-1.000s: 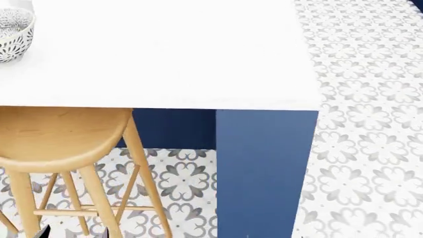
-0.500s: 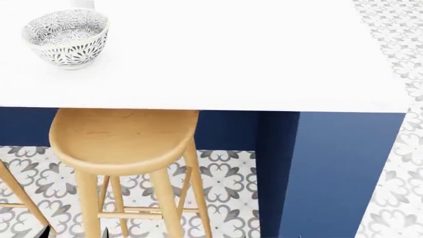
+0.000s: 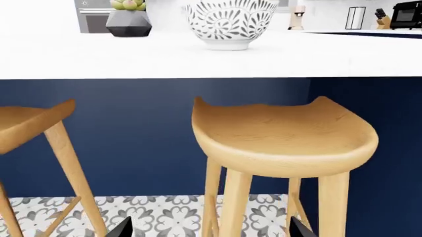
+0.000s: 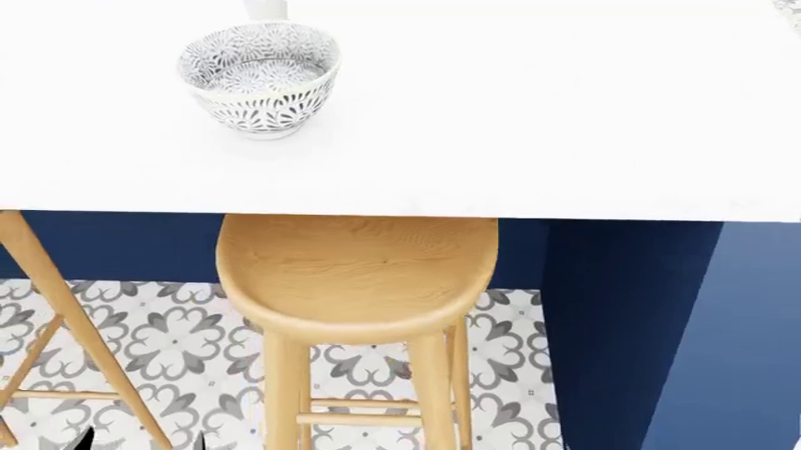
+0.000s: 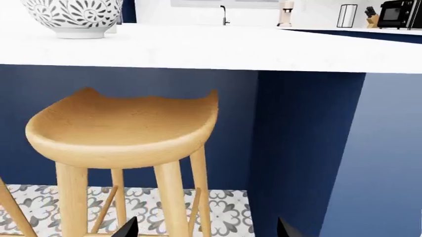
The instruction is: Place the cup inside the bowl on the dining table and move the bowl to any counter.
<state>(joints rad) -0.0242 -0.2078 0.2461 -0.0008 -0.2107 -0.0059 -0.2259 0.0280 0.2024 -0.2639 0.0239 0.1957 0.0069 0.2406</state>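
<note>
A grey-and-white floral bowl [image 4: 261, 75] stands upright on the white bench [image 4: 526, 122], near its front edge, with only the base of a small white cup [image 4: 264, 8] visible just behind it at the head view's upper border. A light wooden stool [image 4: 356, 281] stands on the patterned tile floor [image 4: 163, 347] directly below the bench edge, slightly to the right of the bowl, against a dark blue panel [image 4: 626, 319]. The left fingers [image 3: 207, 229] and the right fingers [image 5: 204, 228] both appear spread and empty, hanging low under the bench in front of the stool, well apart from the bowl.
</note>
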